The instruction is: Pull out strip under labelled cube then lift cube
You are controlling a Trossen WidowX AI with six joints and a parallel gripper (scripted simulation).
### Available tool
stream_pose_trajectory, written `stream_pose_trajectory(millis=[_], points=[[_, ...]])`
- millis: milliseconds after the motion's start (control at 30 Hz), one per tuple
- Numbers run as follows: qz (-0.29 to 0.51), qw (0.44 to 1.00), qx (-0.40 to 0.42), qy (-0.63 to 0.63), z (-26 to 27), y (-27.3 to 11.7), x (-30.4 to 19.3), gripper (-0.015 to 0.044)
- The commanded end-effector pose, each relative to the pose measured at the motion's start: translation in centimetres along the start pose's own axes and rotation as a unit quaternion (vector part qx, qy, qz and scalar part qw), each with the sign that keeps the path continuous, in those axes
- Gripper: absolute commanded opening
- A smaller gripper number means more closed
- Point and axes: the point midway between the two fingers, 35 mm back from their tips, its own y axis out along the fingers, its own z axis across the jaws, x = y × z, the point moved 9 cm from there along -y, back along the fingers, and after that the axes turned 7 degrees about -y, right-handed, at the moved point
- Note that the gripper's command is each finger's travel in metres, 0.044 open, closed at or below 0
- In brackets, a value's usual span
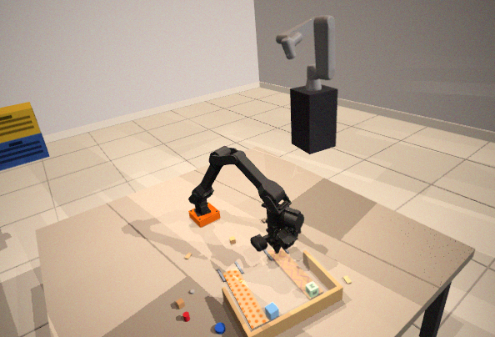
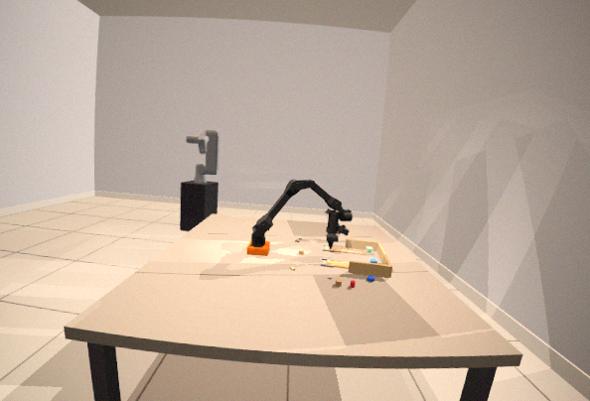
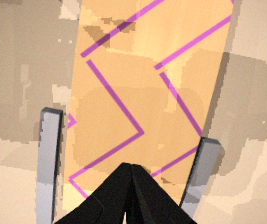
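From here I see the gripper [image 1: 278, 250] [image 2: 331, 246] [image 3: 129, 172], fingers together, at the zigzag strip's [image 1: 292, 268] [image 3: 134, 100] near end. The labelled cube [image 1: 312, 289] [image 2: 369, 249] sits on that strip's far end, inside the wooden frame [image 1: 300, 317] [image 2: 369, 269].

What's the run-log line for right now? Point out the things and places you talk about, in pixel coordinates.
gripper [image 1: 277, 250] [image 2: 331, 246] [image 3: 129, 172]: shut, empty, at zigzag strip's [image 1: 292, 268] [image 3: 134, 100] outer end | labelled cube [image 1: 312, 289] [image 2: 368, 249]: on that strip | blue cube [image 1: 272, 310] [image 2: 373, 260]: by dotted strip [image 1: 244, 299] | lift: not done

Grey rails [image 1: 268, 254] [image 3: 49, 165] flank the strip [image 1: 292, 268] [image 3: 134, 100]
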Motion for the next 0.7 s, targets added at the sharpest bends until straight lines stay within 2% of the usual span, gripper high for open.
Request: stream_pose_trajectory(millis=[0, 667], points=[[-0.001, 1.000, 0.002, 0.001, 0.1, 0.2, 0.0, 0.0000], [0.000, 1.000, 0.002, 0.001, 0.5, 0.3, -3.1, 0.0000]])
